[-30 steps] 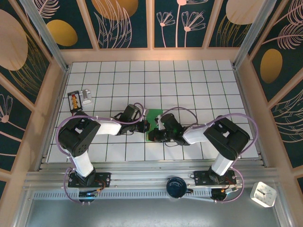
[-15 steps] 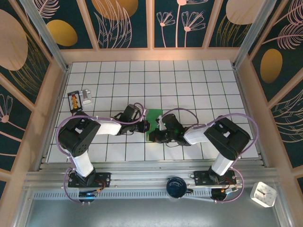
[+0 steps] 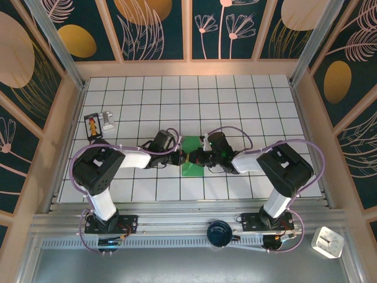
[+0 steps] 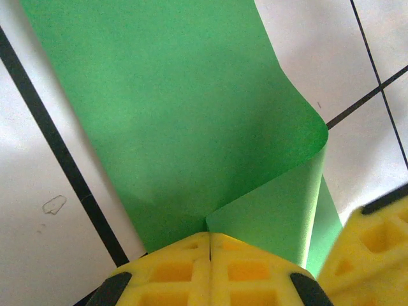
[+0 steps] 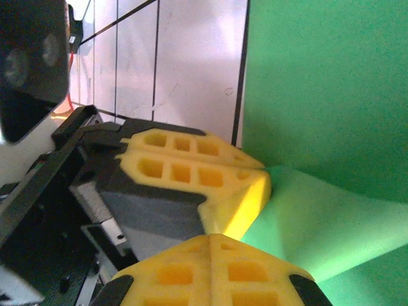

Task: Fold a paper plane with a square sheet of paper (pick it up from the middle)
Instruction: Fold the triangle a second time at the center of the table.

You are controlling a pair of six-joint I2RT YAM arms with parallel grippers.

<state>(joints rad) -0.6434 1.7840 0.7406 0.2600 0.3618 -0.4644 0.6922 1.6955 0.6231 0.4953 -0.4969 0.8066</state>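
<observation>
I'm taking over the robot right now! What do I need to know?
Left gripper: shut, pinching the green paper sheet.
Right gripper: shut, empty, over the same sheet right beside it.
Sheet: lying mid tiled table, one side curled over, bend not pressed flat.
Done: sheet grabbed, a fold begun.
Left: press the crease, make every later fold; no plane yet.

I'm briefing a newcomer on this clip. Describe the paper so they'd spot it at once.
On the white tiled table, look where the left gripper and right gripper meet. The left one pinches the paper: the one bright green sheet, an edge curled over.
</observation>
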